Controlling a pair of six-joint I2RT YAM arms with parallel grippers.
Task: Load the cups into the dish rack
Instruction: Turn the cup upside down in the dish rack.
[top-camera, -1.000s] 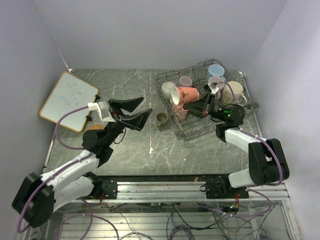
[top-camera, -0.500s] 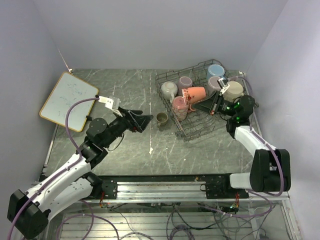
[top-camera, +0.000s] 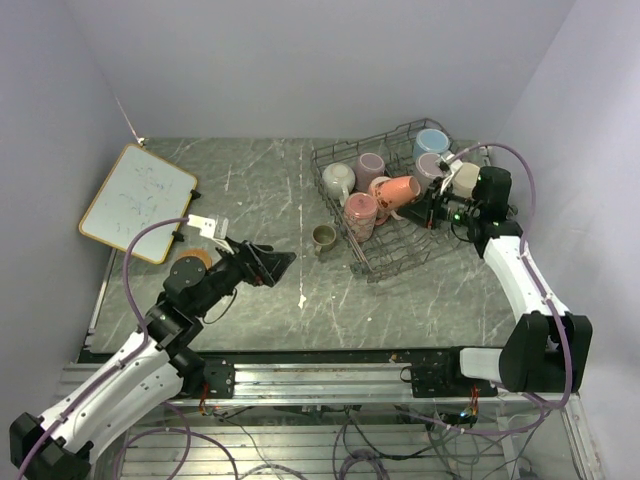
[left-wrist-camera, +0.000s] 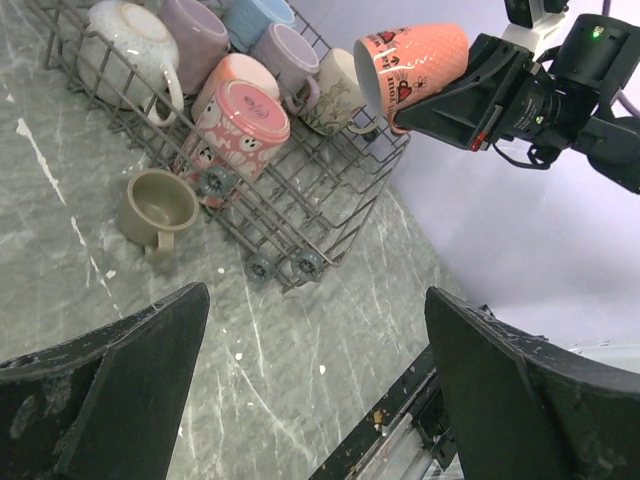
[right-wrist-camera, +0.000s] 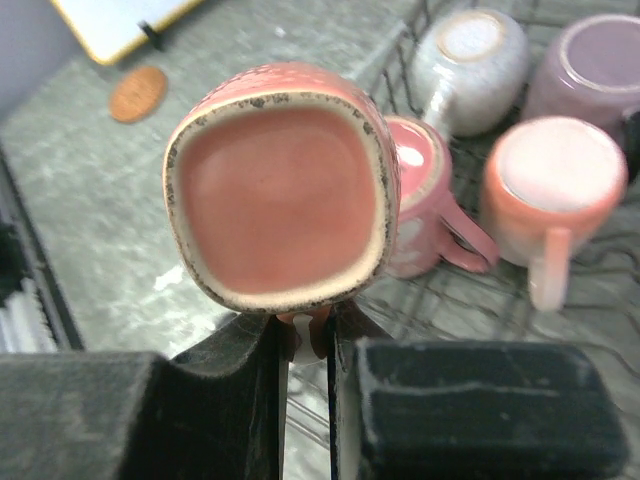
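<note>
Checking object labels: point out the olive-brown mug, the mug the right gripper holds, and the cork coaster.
Olive-brown mug (left-wrist-camera: 158, 205): left wrist view, inner bottom.
Held salmon mug (left-wrist-camera: 420, 60): left wrist view, printed side.
Cork coaster (right-wrist-camera: 137, 93): right wrist view, top face.

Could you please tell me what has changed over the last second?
The right gripper carried the salmon mug rightward over the dish rack, still gripping it. The left gripper pulled back toward the near edge, fingers opening wider. The olive mug and racked mugs stayed put.
</note>
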